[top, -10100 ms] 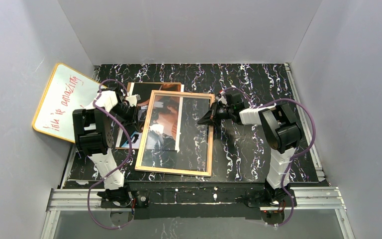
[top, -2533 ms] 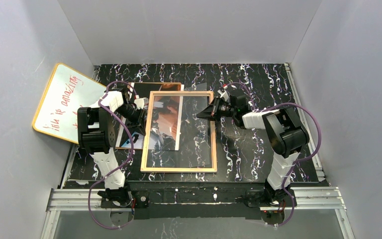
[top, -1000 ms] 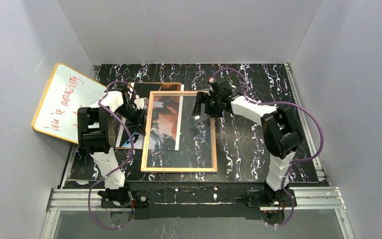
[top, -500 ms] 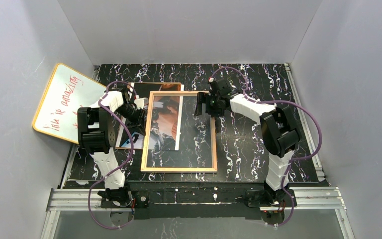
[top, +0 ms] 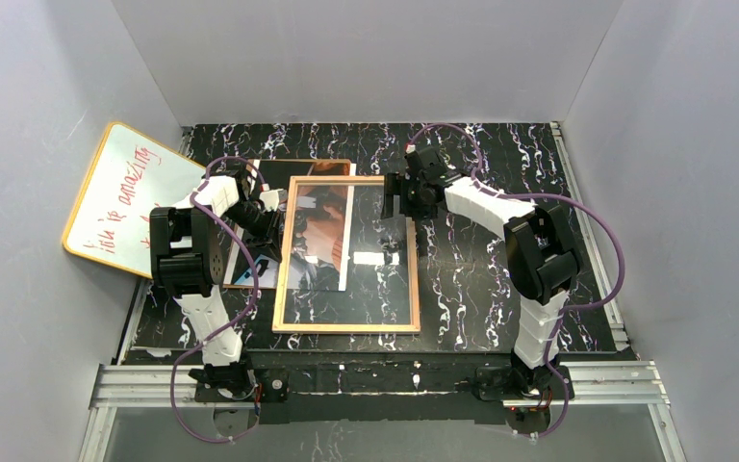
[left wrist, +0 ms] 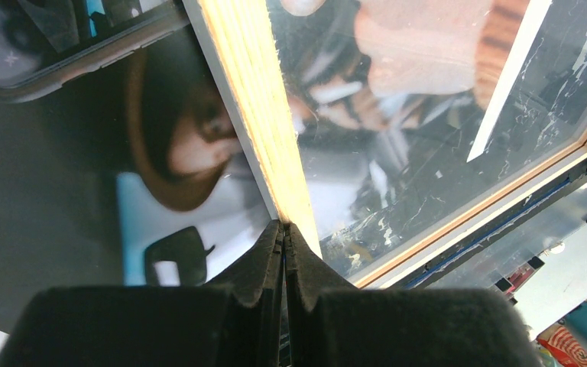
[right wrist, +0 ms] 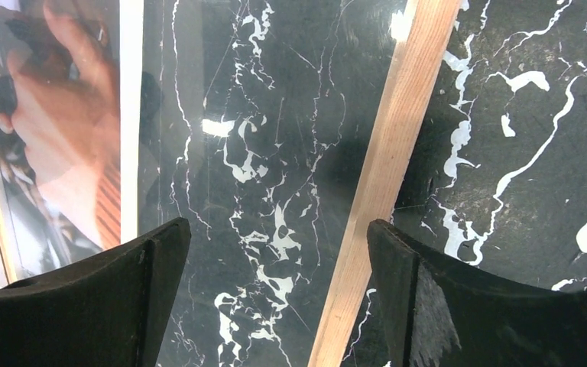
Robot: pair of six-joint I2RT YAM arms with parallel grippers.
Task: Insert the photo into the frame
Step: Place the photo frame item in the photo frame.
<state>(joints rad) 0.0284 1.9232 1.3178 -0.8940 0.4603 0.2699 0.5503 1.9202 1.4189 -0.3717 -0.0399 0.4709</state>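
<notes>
The frame lies flat at centre, long axis top to bottom, with the photo under its left half. The left gripper, pinched shut at the left rail, is nearer the photo. The right gripper hangs wide open and empty over the right rail.

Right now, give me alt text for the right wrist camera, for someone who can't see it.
The right gripper is open, its fingers on either side of a tan wood side rail of the frame, which runs close to the right-hand finger. The black, white-veined table fills most of the view, with the photo at the left edge.
</notes>
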